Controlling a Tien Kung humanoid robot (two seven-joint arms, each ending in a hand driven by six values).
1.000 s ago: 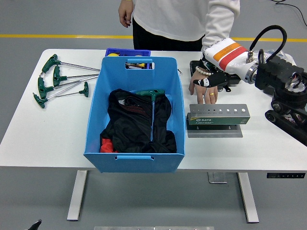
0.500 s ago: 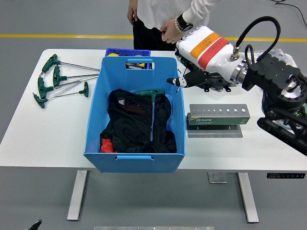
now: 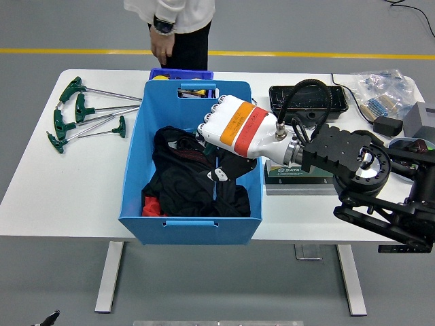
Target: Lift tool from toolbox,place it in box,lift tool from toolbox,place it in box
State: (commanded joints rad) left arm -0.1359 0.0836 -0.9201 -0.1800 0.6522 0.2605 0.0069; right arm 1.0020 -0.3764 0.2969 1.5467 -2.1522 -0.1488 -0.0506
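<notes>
My right hand (image 3: 228,146) hangs over the bin (image 3: 139,197) at centre frame; I cannot tell what its fingers are doing. One wrench (image 3: 216,178) lies inside already; five wrenches (image 3: 85,112) wait upper left, so more remains, I'd judge.

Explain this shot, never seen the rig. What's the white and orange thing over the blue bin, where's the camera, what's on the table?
The camera sits high on a humanoid robot's head, looking down over a white table. The white and orange thing is the robot's right hand, reaching in from the right over the blue bin. Its fingers are hidden below the hand, so a grasp cannot be confirmed. The bin holds black cloth. Green T-handle wrenches lie to the left, and a grey tool holder sits partly behind the arm. A person stands at the far side. The left arm is out of view.
</notes>
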